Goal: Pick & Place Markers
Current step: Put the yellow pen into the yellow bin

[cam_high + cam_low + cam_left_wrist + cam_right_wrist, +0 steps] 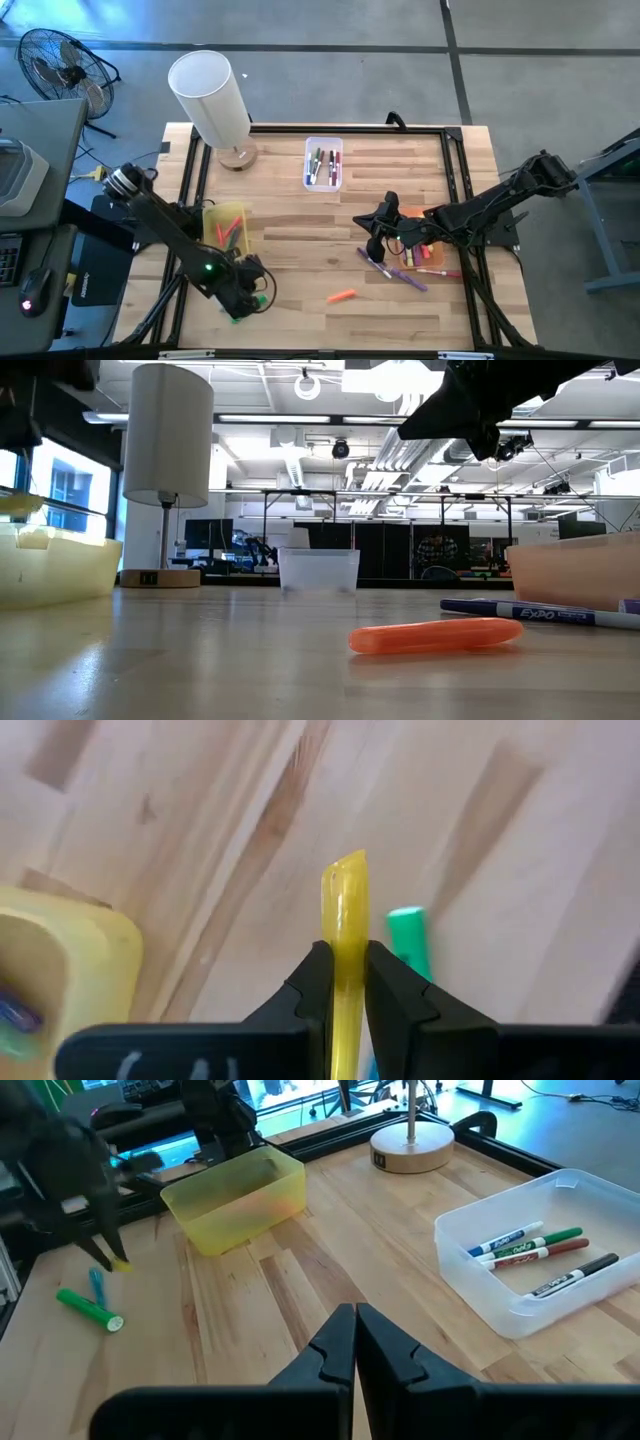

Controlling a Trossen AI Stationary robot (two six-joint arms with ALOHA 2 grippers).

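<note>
The table (300,300) is made of pale wooden planks with a black metal frame around it. It stands on a grey floor. A black round fan (60,65) sits on the floor near one corner. A lamp with a white shade and a round wooden foot (215,105) stands at the far edge of the table. In the low view, the room behind is big and bright, with long ceiling lights.

There are three small plastic bins. The yellow bin (227,228) is by the left arm and has markers inside. The clear bin (323,163) holds four markers in the right wrist view: blue, green, red and black. The orange bin (418,240) is partly hidden under the right arm.

One orange marker (341,296) lies alone on the wood. A long purple marker (392,268) lies near the orange bin, and a pink marker (440,271) lies beside it. A green marker (90,1309) lies near the left arm.

The left claw (340,982) is squeezed tight on a yellow marker (345,930), just above the table beside the yellow bin.

The right claw (354,1342) is pressed closed with nothing in it, up over the middle of the table.
</note>
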